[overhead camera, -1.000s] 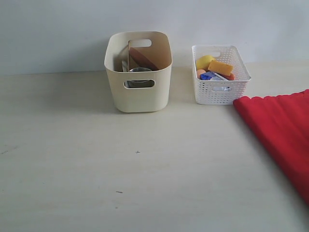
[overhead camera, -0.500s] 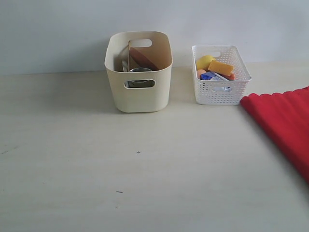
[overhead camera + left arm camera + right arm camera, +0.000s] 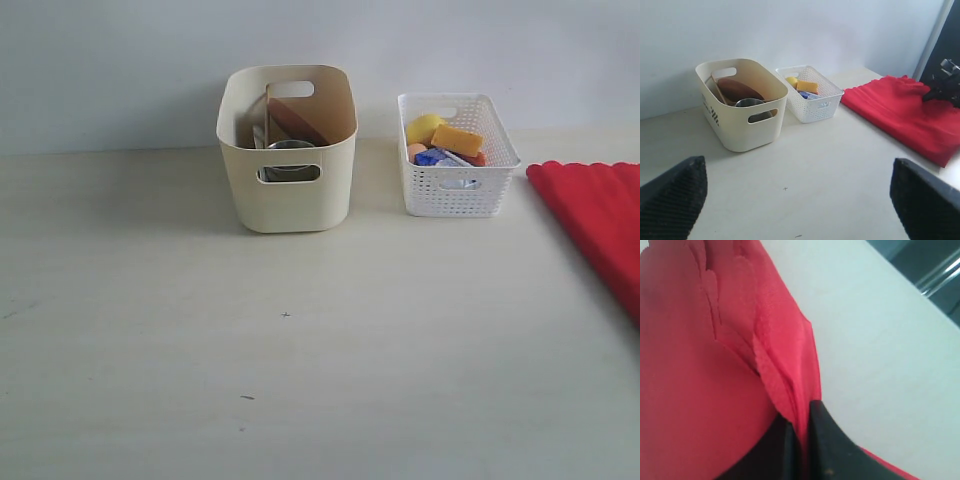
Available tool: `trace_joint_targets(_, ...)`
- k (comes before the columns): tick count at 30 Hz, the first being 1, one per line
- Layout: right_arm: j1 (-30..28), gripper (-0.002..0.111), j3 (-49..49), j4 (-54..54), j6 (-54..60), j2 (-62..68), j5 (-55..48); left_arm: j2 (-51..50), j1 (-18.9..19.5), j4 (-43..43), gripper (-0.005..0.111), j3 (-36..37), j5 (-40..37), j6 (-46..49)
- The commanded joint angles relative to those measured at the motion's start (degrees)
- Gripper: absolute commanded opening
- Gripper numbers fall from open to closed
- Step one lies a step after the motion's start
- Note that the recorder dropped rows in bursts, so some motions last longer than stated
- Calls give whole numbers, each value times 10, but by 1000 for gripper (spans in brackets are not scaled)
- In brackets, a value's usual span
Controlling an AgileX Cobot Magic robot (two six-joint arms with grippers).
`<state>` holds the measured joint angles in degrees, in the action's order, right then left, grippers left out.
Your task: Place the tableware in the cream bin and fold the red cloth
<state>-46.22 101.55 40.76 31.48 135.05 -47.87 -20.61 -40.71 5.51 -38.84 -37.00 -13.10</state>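
Observation:
The cream bin (image 3: 287,150) stands at the back of the table, with the brown plate (image 3: 295,120) and the steel cup (image 3: 290,150) inside it. The left wrist view shows the same bin (image 3: 740,115), plate (image 3: 737,90) and cup (image 3: 747,102). The red cloth (image 3: 600,220) lies bunched at the table's right edge. My right gripper (image 3: 802,425) is shut on a pinched fold of the red cloth (image 3: 700,365). My left gripper (image 3: 797,195) hangs open above bare table, well short of the bin. Neither arm appears in the exterior view.
A white lattice basket (image 3: 456,155) holding food items sits right of the bin, close to the cloth's far left corner. A pale wall runs behind both containers. The right arm (image 3: 945,85) shows dark above the red cloth (image 3: 900,110) in the left wrist view.
The red cloth has slid to the right, its left edge retreating from the basket toward the table's edge. The right gripper has closed on the cloth. The left gripper has stayed open.

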Motion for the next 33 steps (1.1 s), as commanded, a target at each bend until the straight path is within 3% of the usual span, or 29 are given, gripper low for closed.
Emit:
trace_joint_targets(1,13,0,17,63,-18,14,25,2,0,3,94,2,10,-6)
trace_joint_targets(25,85,0,168,342,-32,164,100,2,0,4,94,2,13,-6)
trace_joint_targets(29,93,0,181,347,-22,172,113,2,0,7,94,2,15,-6)
trace_joint_targets(31,95,6,192,336,-8,174,106,2,0,7,94,2,15,-6)
trace_joint_targets(33,95,19,205,320,5,174,85,2,0,8,94,2,15,-7)
